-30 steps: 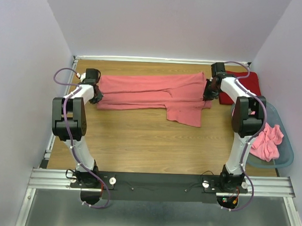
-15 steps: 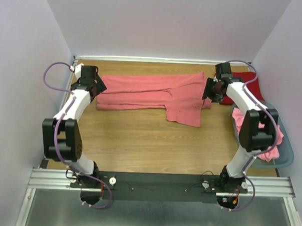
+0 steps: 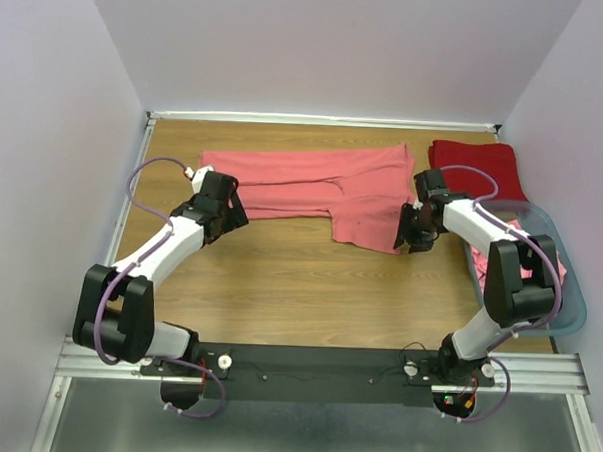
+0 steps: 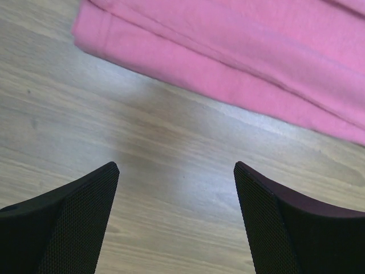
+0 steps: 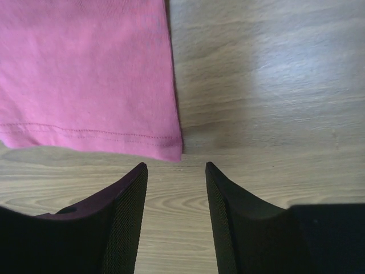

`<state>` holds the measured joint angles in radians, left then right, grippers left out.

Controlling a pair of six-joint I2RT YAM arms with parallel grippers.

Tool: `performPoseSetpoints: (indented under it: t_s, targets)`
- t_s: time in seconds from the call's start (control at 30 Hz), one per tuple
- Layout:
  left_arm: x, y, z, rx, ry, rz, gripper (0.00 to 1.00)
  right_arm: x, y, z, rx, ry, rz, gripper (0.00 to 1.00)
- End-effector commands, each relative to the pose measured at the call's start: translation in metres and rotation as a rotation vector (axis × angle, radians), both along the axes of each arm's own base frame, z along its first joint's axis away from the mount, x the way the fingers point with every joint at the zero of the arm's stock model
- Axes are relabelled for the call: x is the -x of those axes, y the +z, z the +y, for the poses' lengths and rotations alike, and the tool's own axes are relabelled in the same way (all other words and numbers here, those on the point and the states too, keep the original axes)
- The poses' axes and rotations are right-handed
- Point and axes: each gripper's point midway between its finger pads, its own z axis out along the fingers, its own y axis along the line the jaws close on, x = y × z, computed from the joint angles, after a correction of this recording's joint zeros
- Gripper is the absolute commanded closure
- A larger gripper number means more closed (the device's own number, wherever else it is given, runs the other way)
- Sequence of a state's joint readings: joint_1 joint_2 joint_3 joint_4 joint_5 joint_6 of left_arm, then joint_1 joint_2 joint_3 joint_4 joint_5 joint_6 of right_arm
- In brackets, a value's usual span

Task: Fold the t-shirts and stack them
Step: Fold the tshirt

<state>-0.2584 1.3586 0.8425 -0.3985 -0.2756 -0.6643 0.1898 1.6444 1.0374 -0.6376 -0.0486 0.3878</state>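
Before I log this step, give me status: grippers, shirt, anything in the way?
Left gripper open, empty, off the pink shirt near edge. Right gripper open, empty, at its hem corner. Shirt flat on table, unheld. Nothing blocking.

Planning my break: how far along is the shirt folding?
Done: a red t-shirt lies folded at the far right corner. In hand: a salmon t-shirt lies folded lengthwise, one part sticking out; left claw and right claw hover open beside it. Left: finishing that fold, stacking it, then the pink shirts in the basket.
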Motion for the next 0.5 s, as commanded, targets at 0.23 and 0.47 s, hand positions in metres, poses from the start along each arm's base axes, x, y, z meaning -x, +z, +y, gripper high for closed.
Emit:
performPoseSetpoints:
  t_s: [0.23, 0.47]
  targets:
    - [-0.013, 0.021, -0.094, 0.043, -0.225, -0.066, 0.16, 0.004, -0.024, 0.012, 0.012, -0.020, 0.008, 0.58]
    - [-0.022, 0.016, -0.182, 0.093, -0.437, -0.054, 0.18, 0.010, -0.034, 0.012, 0.027, -0.019, 0.031, 0.69]
